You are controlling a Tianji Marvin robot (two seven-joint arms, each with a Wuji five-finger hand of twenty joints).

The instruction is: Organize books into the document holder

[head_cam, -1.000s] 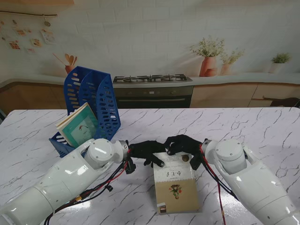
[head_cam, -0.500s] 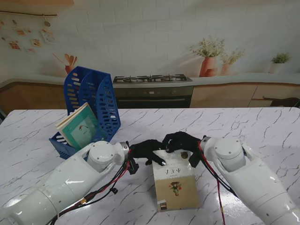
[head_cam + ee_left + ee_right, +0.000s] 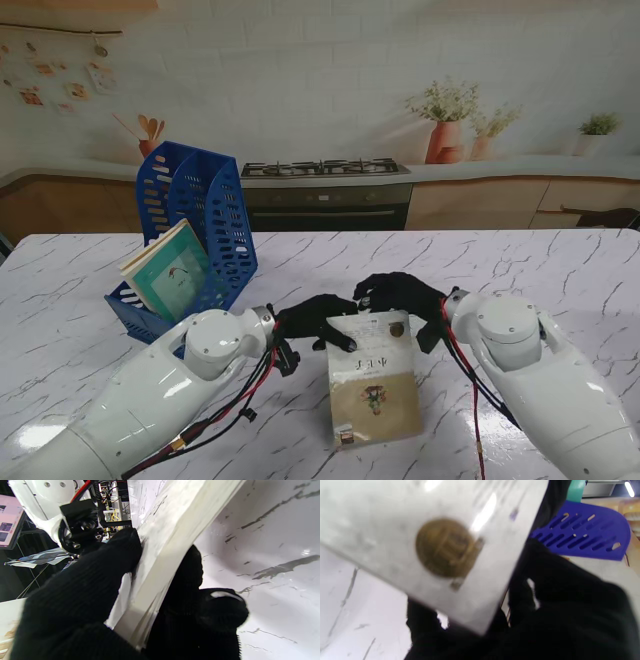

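Note:
A white and tan book (image 3: 373, 380) with a gold seal is tilted up off the marble table, its far edge raised. My left hand (image 3: 318, 320) pinches its far left corner; the left wrist view shows the book's page edge (image 3: 160, 562) between thumb and fingers (image 3: 117, 555). My right hand (image 3: 398, 297) is opening at the far right corner, beside the seal (image 3: 445, 547). The blue document holder (image 3: 195, 225) stands at the far left with a teal book (image 3: 170, 268) leaning in it.
The marble table (image 3: 560, 280) stretches right and toward me. A stove and counter line the back wall, with potted plants (image 3: 447, 120) at the far right. The holder's blue slotted side (image 3: 582, 537) shows in the right wrist view behind the book.
Both hands have raised the book's far edge, tipping it up from flat. The right hand moved a little right and farther from me; the book's near edge stayed about where it was.

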